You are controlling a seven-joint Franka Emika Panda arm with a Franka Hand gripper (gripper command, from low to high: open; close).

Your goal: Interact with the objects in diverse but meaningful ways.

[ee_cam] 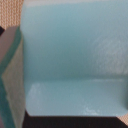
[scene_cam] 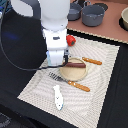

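— Gripper point(scene_cam: 59, 64) state? 
— Part open, holding a light blue object; the wrist view is filled by its surface point(ee_cam: 75, 55). 
— Around it? 
— Brown sausage point(scene_cam: 76, 64) on the wooden plate point(scene_cam: 75, 73), mid-mat; red tomato point(scene_cam: 71, 40) near the mat's point(scene_cam: 102, 95) far edge; fish point(scene_cam: 58, 96) near its front edge.

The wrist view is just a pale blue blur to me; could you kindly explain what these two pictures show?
The white machine is a robot arm, seen from a camera off to one side. It stands over a pale mat holding a round wooden plate with a brown sausage on it, an orange-handled fork, a knife, a white-and-blue fish and a red tomato. Grey pots sit behind. The other picture comes from a camera on the arm's wrist; a light blue surface fills it, too close to identify. The gripper is part open, and it holds a light blue object.
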